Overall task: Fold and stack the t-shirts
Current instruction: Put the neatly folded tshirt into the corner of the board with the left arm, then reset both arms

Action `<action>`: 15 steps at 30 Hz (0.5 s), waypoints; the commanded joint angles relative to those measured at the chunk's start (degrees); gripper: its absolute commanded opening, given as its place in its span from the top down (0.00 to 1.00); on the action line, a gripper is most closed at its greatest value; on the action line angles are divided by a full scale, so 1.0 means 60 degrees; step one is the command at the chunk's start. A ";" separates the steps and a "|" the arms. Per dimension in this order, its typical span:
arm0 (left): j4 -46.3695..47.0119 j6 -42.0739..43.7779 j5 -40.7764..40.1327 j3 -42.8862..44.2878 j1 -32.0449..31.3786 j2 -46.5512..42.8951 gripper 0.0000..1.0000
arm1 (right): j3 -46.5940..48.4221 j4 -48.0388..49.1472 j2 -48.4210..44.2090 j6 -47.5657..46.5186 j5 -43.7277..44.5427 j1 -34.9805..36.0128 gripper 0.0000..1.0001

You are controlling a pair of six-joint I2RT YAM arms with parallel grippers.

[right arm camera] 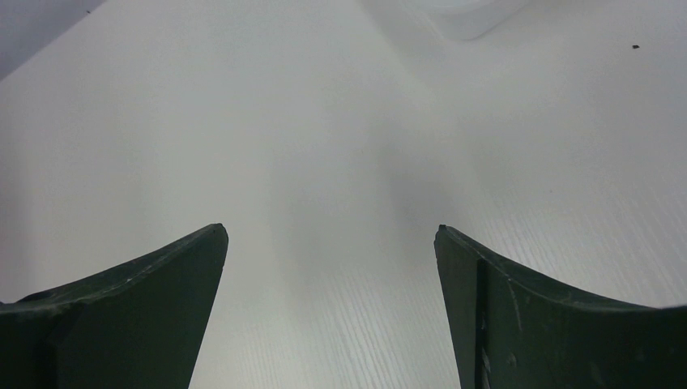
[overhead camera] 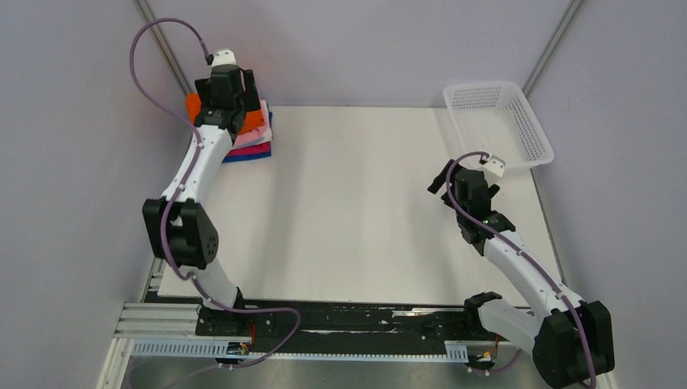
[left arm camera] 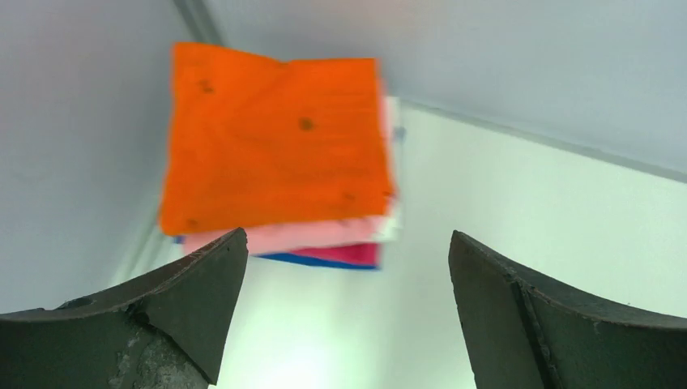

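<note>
The t-shirts lie in a folded stack (overhead camera: pixel 258 130) at the table's far left corner. The orange one (left arm camera: pixel 275 138) is on top as a flat square. Under it show edges of pink (left arm camera: pixel 316 235), white (left arm camera: pixel 394 223), magenta (left arm camera: pixel 348 254) and blue (left arm camera: pixel 324 262). My left gripper (left arm camera: pixel 347 233) is open and empty, hovering just at the near side of the stack; in the top view (overhead camera: pixel 228 96) it covers part of the stack. My right gripper (right arm camera: pixel 329 228) is open and empty over bare table at the right (overhead camera: pixel 444 182).
A white mesh basket (overhead camera: pixel 498 121) stands at the far right corner, its rim blurred in the right wrist view (right arm camera: pixel 474 16). The white table (overhead camera: pixel 364 203) is walled by grey panels on the left, back and right. A black rail runs along the near edge.
</note>
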 commanded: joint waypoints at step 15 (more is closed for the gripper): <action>0.2215 -0.4078 0.4161 -0.9926 -0.2843 -0.7382 0.00 | -0.2433 -0.0070 -0.4003 0.0884 -0.1270 -0.0054 0.00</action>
